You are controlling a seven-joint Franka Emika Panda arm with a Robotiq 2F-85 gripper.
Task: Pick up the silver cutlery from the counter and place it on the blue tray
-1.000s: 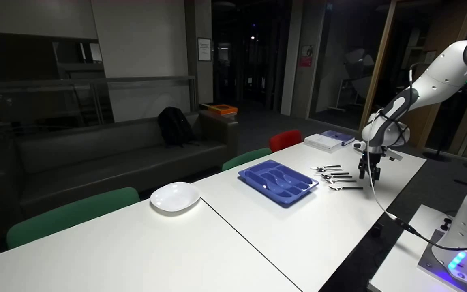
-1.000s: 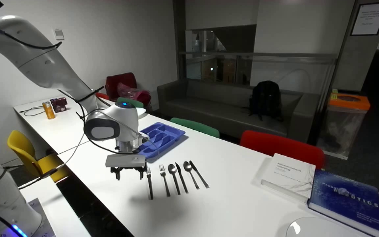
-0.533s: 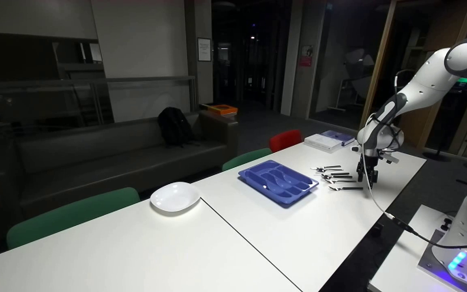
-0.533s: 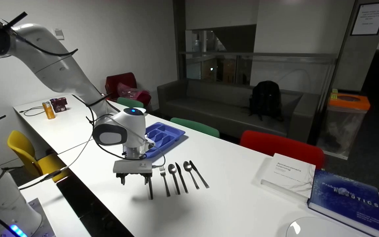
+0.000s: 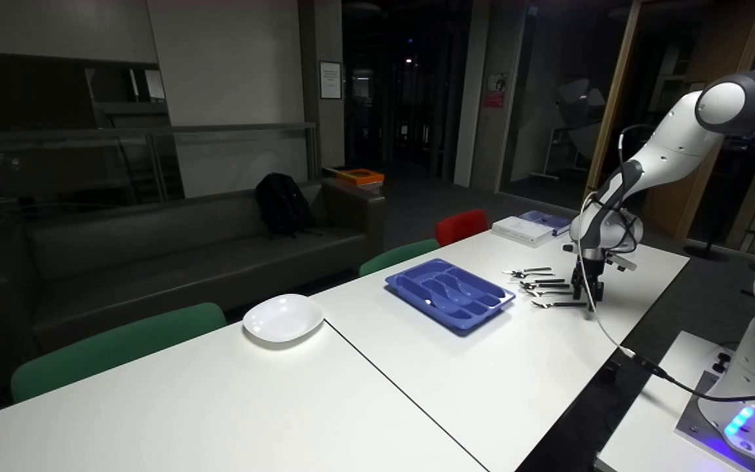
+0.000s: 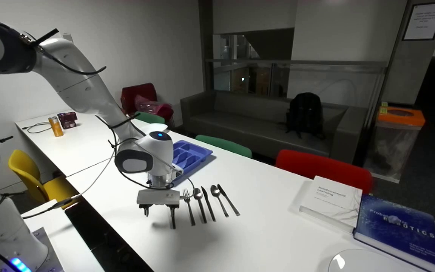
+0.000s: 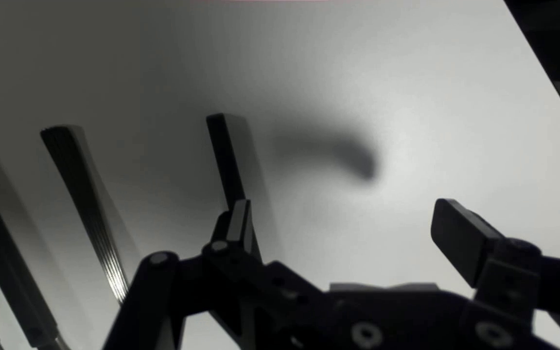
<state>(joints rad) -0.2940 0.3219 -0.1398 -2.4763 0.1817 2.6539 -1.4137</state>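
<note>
1) In an exterior view: silver cutlery (image 5: 551, 285), a loose row on the counter (image 5: 502, 373); blue tray (image 5: 451, 294), near the row at nine o'clock, no utensil showing in its compartments; delivered so far: none that I can see

2) Same view: my gripper (image 5: 588, 300), three o'clock of the row, at the handle end of the outermost utensil (image 5: 558, 304); not part of the job: white plate (image 5: 284, 318), nine o'clock of the tray, and books (image 5: 525, 229), between one and two

3) In an exterior view: pieces outstanding, six by my count: fork (image 6: 189, 207), spoon (image 6: 201, 207), knife (image 6: 208, 203), further spoon (image 6: 221, 204), further knife (image 6: 229, 200), all between two and three o'clock of the gripper; sixth, the outermost utensil, largely hidden behind it

4) Same view: blue tray, one o'clock of the gripper, partly screened by the arm (image 6: 85, 81)

5) Wrist view: fingers (image 7: 460, 240), spread wide, only counter between them, no piece pinched; outermost utensil, dark handle passing behind the finger on the nine o'clock side; touching or apart, I cannot tell

6) Same view: ridged handle (image 7: 88, 209) and, beyond it, thick handle (image 7: 4, 257), both toward nine o'clock, outside my grip; left to do, as I judge: everything, with lining up on the outermost utensil the step in hand
</note>
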